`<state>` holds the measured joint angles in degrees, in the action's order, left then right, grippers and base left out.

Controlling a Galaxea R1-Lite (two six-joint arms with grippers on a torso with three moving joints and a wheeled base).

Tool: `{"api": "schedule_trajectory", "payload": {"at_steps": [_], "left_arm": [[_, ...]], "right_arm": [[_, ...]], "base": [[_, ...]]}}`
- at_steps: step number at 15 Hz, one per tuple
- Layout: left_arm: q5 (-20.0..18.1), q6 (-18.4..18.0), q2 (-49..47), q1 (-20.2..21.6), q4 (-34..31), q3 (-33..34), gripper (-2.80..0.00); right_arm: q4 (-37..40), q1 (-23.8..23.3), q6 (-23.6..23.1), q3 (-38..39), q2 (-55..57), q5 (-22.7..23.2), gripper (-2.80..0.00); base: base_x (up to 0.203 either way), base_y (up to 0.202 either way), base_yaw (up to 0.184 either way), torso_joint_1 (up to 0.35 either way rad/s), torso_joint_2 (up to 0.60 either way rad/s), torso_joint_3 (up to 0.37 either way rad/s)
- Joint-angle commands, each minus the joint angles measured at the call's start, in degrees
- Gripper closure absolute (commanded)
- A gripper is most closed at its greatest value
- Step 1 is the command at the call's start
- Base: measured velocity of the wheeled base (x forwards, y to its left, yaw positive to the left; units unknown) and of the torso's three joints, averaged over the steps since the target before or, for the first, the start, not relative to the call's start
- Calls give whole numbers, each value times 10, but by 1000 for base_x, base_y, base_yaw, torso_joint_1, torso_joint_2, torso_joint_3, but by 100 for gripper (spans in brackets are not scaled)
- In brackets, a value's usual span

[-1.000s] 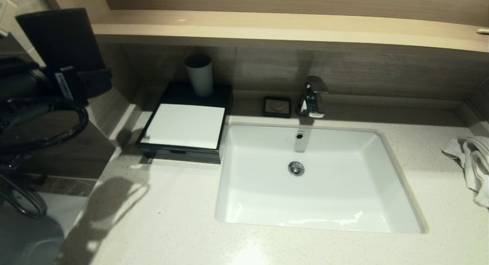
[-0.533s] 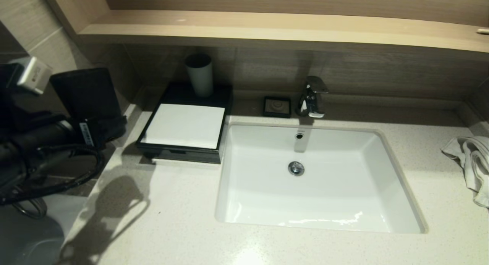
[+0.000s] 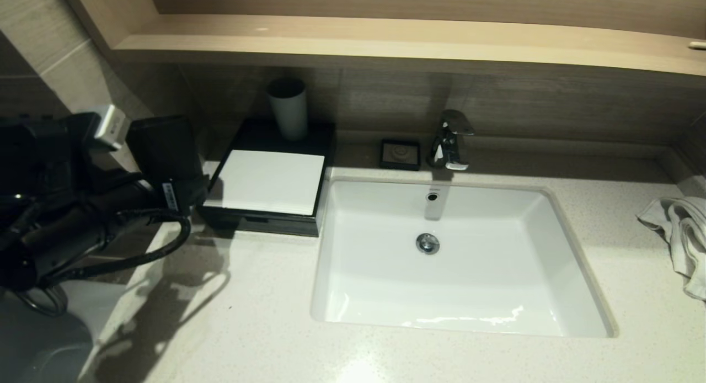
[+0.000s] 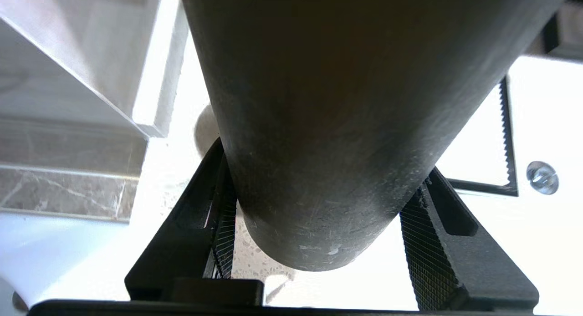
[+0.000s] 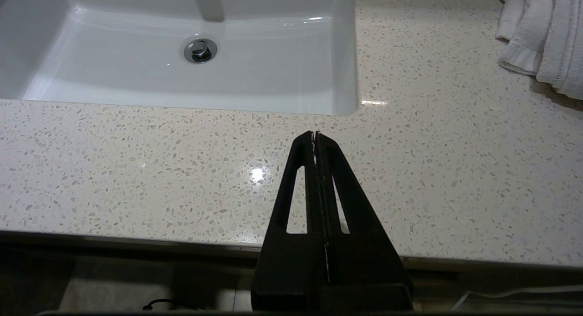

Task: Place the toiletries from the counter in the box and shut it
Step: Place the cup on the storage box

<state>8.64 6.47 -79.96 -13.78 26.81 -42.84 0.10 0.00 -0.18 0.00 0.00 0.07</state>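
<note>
The left hand (image 4: 325, 156) was clenched on a dark cup (image 4: 319, 102), one finger pressed to each side of its wall near the base. In the head view the dark cup hung roughly upright above the desk (image 3: 265, 317), just beside the box's left edge. The box (image 3: 267, 181) sat left of the sink (image 3: 458, 261) with its front drawer apparently pushed in, and a grey cup (image 3: 287, 108) stood on its black rear strip. No toiletries showed on the desk, so they seemed already packed, and the step in hand was probably to set the dark cup down, perhaps next to the grey cup. To do that well, the cup should travel high enough to clear the box's raised rim, stay level, and come down on the free part of the strip without brushing the grey cup. The fingers ought to let go only once the base sits flat, then lift straight up so they do not drag the cup over. The right hand (image 5: 315, 136) was parked over the desk's front edge near the sink's corner, fingers pressed together and holding nothing. A towel (image 3: 678, 234) lay at the far right.
</note>
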Motion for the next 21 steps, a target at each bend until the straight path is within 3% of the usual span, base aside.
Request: {"api": "schedule_trajectory", "payload": {"at_steps": [1, 15, 21], "left_arm": [[1, 1, -27, 0, 11, 3, 0], [24, -13, -168, 1, 230, -7, 0], [24, -14, -193, 2, 241, -51, 0]], "right_arm": [[0, 0, 0, 0, 0, 0, 0], [0, -1, 0, 0, 0, 0, 0], [-1, 0, -1, 0, 0, 0, 0]], "base": [[0, 0, 0, 0, 0, 0], [0, 0, 0, 0, 0, 0], [0, 0, 0, 0, 0, 0]]}}
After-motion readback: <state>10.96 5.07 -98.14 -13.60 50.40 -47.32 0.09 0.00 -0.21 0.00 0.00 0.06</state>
